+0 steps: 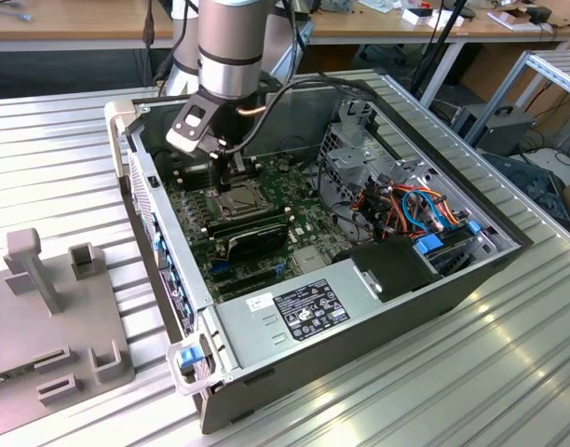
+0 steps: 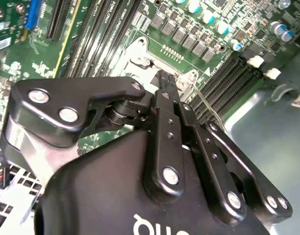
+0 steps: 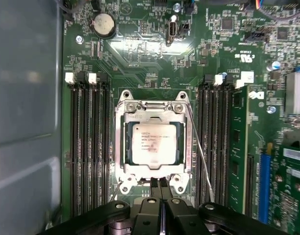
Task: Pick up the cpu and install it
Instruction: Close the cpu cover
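socket (image 2: 140, 53) largely behind hand (image 2: 165, 83), hand body cropped

bright even light, white glare on the motherboard (image 3: 149, 46), soft sheen on the ribbed table (image 1: 508, 363)

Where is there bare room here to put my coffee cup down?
The ribbed table is bare on the exterior view's right of the computer case, and in the patch bordered by the case, the grey fixture and the table's far edge. Inside is crowded: gripper by the cpu, cables.
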Available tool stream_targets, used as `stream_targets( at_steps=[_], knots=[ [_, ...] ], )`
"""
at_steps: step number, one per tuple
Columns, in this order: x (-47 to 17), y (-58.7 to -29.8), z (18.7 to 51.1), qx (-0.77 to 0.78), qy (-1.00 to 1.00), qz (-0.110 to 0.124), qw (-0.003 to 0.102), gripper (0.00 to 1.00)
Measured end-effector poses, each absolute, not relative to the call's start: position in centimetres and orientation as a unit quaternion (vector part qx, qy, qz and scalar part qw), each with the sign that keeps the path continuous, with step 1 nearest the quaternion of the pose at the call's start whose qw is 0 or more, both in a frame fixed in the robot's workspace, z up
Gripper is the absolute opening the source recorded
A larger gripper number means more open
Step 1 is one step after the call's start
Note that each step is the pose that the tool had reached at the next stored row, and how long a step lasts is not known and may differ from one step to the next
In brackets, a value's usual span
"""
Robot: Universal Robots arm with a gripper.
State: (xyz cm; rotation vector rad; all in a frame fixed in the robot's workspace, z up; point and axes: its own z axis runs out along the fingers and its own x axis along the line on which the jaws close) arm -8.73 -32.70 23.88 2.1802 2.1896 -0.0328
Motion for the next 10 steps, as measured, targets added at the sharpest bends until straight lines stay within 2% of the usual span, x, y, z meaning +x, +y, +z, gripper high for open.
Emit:
stream_targets(
  at_steps=[4,10],
  knots=[
    [-8.73,-32.70,25.04,0.705,0.708,-0.010,0.026,0.11],
    [-8.52,-32.70,25.14,0.705,0.708,-0.010,0.027,0.11]
  ],
)
